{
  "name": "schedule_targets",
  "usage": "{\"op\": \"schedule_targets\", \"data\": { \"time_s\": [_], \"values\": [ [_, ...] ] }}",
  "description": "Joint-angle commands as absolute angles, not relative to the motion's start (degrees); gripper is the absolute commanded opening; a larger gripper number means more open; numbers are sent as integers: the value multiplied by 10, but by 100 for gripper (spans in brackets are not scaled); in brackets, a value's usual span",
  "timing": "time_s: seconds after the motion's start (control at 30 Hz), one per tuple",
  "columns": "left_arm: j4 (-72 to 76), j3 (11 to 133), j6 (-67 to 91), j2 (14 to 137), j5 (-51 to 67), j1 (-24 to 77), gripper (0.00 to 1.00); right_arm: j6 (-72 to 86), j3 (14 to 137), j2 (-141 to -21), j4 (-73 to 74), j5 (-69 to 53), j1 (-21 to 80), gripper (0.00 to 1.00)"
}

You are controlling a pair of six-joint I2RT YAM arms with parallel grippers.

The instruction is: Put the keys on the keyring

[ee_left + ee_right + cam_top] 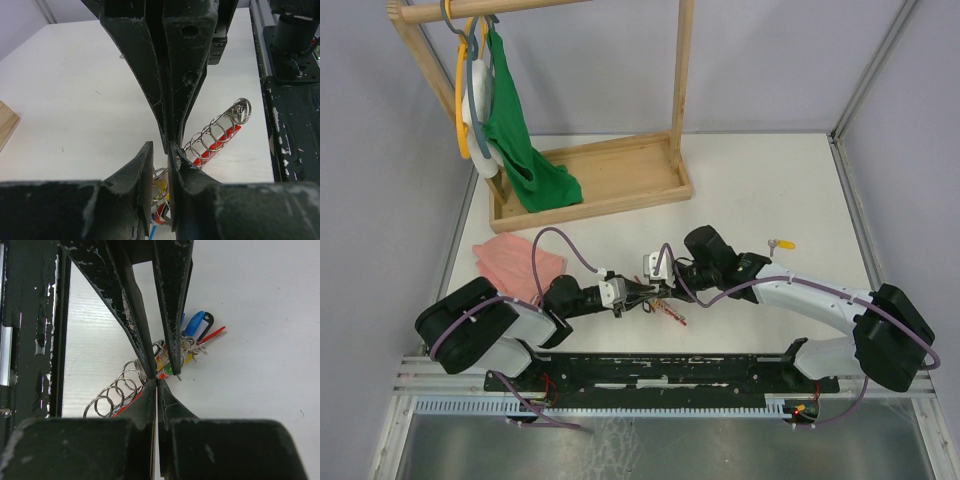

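left gripper [160, 150] narrow, nipping keyring [160, 175] and yellow key [161, 187] by the middle of the near edge | green key [169, 369] in same bunch | right gripper [156, 385] pressed shut beside spring coil [215, 132], hold unclear | best, I reckon: left steadies ring, right eases split open, no tugging

Table [770, 190]: I read plain off-white. Rack [620, 172]: pale bare wood. On it, green cloth [520, 140], yellow hanger [458, 100]. Folded cloth [515, 262]: salmon pink. Left arm [480, 330], right arm [820, 295]: black and white; cables [555, 240] purple. Left gripper fingers [132, 172], right gripper fingers [175, 407]: black, scuffed white. Key bunch [187, 344], as I see it: blue tag [194, 324], black tag [206, 321], red strip [216, 333], yellow tag [161, 362], green tag [170, 369], silver rings. Coil [215, 131]: silver, red core. Loose key [782, 243]: silver, yellow head.
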State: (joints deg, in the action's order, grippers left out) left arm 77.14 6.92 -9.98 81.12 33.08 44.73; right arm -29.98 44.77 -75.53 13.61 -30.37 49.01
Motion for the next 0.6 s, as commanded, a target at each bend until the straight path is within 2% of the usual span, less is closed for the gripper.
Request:
{"op": "schedule_targets", "data": {
  "time_s": [0.0, 0.4, 0.57],
  "values": [
    [709, 91, -106, 789, 331, 447, 24, -326, 494, -767, 196, -274, 506, 1],
    [700, 103, -92, 816, 369, 447, 25, -337, 511, -774, 194, -266, 515, 1],
    [742, 84, -70, 815, 353, 447, 26, -339, 509, -777, 195, -258, 515, 1]
  ]
}}
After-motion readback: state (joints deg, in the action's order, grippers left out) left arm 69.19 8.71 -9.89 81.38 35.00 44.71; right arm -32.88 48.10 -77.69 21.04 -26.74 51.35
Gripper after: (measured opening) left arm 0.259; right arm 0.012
